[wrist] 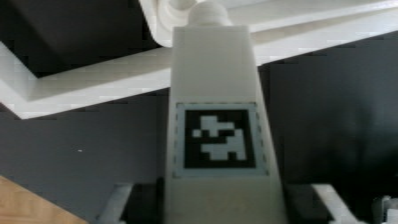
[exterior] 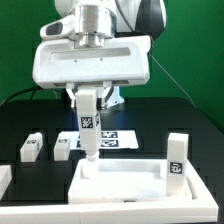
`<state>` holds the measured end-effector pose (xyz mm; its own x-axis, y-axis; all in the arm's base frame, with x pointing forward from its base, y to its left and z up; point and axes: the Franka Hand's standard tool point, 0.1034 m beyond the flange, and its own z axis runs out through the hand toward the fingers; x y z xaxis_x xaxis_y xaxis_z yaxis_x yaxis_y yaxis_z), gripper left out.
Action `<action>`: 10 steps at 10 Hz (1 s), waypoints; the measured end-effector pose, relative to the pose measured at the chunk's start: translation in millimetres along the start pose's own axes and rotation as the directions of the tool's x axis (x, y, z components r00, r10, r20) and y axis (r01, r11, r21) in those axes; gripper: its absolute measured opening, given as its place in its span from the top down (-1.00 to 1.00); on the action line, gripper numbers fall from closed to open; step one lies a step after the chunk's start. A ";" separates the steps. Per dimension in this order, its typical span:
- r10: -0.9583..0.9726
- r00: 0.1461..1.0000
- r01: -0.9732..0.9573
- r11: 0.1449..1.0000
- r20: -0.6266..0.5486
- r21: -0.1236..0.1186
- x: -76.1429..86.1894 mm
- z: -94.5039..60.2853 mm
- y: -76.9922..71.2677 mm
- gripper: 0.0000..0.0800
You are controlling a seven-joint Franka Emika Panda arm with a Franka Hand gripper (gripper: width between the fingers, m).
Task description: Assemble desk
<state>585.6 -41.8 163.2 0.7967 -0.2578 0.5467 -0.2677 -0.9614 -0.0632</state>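
My gripper (exterior: 88, 100) hangs over the near-left corner of the white desk top panel (exterior: 125, 182) and is shut on a white leg post (exterior: 88, 125). It holds the post upright, with the tag facing the camera. The post's narrow lower tip is still above the panel's corner. In the wrist view the post (wrist: 217, 110) runs straight away between my fingers (wrist: 121, 202), and its tip shows in front of the panel (wrist: 98, 80). A second leg post (exterior: 177, 160) stands upright on the panel's right corner.
Two loose leg posts (exterior: 30, 147) (exterior: 63, 148) lie on the black table at the exterior view's left. The marker board (exterior: 115, 137) lies flat behind the held post. Beyond the table there is a green backdrop.
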 end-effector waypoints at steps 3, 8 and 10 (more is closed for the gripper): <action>-0.005 1.000 0.005 1.000 0.013 -0.002 -1.7 4.6 -0.4 0.28; -0.034 0.999 0.034 0.999 -0.007 -0.020 16.8 32.4 1.4 0.28; -0.043 0.999 0.043 0.999 -0.003 -0.030 7.4 41.8 4.4 0.28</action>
<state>613.0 -51.9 132.1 0.8061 -0.2155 0.5512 -0.2493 -0.9683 -0.0141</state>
